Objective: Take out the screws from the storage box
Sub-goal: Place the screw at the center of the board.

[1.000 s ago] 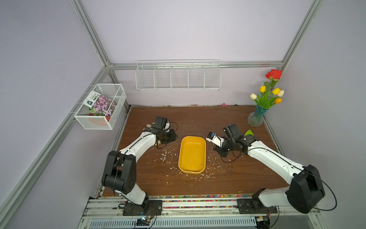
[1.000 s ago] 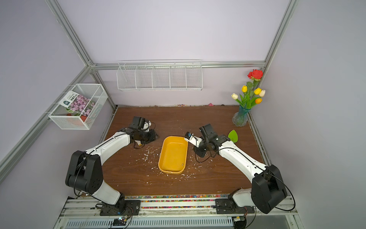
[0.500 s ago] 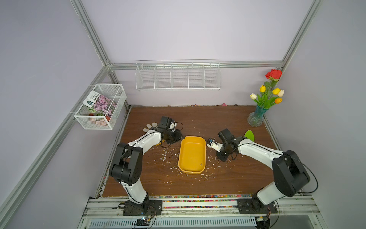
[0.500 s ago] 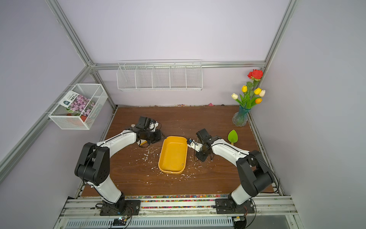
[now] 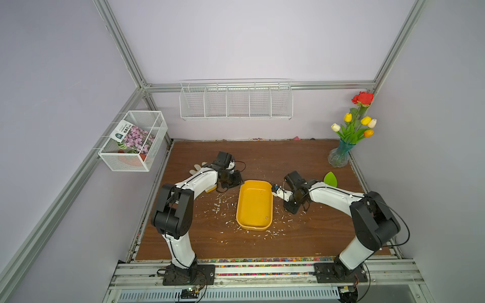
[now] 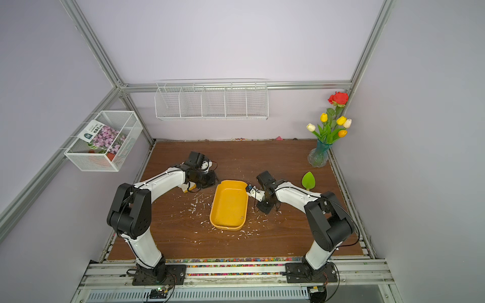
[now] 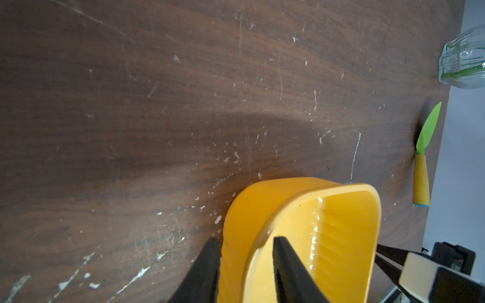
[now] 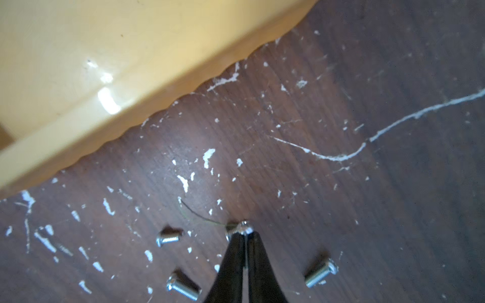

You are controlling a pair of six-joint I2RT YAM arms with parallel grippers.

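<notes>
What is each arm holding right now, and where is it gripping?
The left gripper straddles the storage box wall at a corner, one finger inside, one outside. The right gripper pinches a screw at its tips.

left: my pincer (image 7: 245, 251) now straddles the storage box (image 5: 254, 204) wall | right: my pincer (image 8: 245, 236) now down by the table screws (image 8: 168, 238)

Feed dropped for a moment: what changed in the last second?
The left pincer moved over to the storage box and now straddles its wall. The right pincer shifted a little beside the box, a screw at its tips over the table. The box stayed put.
</notes>
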